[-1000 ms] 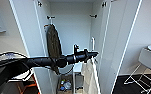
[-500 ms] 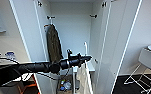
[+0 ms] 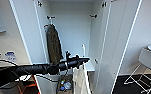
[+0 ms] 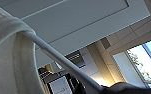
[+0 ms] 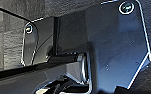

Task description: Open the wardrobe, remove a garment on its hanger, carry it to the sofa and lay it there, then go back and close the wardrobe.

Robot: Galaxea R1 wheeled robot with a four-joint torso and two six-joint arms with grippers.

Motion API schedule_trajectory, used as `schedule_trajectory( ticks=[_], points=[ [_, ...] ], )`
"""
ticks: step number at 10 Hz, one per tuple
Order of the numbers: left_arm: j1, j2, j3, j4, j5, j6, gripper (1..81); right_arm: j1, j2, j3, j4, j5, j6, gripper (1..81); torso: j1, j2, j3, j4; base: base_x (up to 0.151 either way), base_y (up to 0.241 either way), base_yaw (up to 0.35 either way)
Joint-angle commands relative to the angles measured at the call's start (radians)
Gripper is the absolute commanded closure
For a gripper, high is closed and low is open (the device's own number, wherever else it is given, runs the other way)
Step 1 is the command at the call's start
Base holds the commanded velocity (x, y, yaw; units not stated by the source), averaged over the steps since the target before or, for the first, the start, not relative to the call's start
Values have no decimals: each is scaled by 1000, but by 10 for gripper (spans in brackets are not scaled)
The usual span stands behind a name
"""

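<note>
The wardrobe point(image 3: 71, 27) stands open in front of me, both white doors swung wide. My left arm reaches in from the left, and its gripper point(image 3: 86, 60) is shut on the white hanger point(image 3: 83, 48), whose hook rises just above the fingers. The white garment point(image 3: 79, 78) hangs from it, in front of the wardrobe's lower part. In the left wrist view the hanger's thin white bar point(image 4: 63, 62) runs across, with the garment's fabric point(image 4: 6, 57) draped over one end.
A dark olive-brown jacket point(image 3: 53, 45) hangs inside the wardrobe at the left, below black hooks point(image 3: 50, 17). The right door point(image 3: 116, 37) stands close beside the gripper. A white chair on thin legs point(image 3: 148, 57) is at the right. A box of small items point(image 3: 64, 86) sits low down.
My left arm has dropped a little and moved slightly to the left, bringing the hanger and garment with it. The jacket and the doors have stayed put.
</note>
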Motion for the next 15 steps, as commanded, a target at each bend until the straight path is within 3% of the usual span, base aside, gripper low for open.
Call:
schedule_trajectory(
  ticks=[1,11,15],
  points=[
    [-173,1,21,22,-53,5,811,39,6,12,-2,-46,-4,10,0,0,0,0,0,0,0],
    [-170,16,19,25,-55,5,811,36,-2,16,-2,-43,-5,10,0,0,0,0,0,0,-9],
    [-168,2,24,25,-42,5,811,22,-102,57,-9,-54,-6,10,0,0,0,0,0,0,-184]
  ],
)
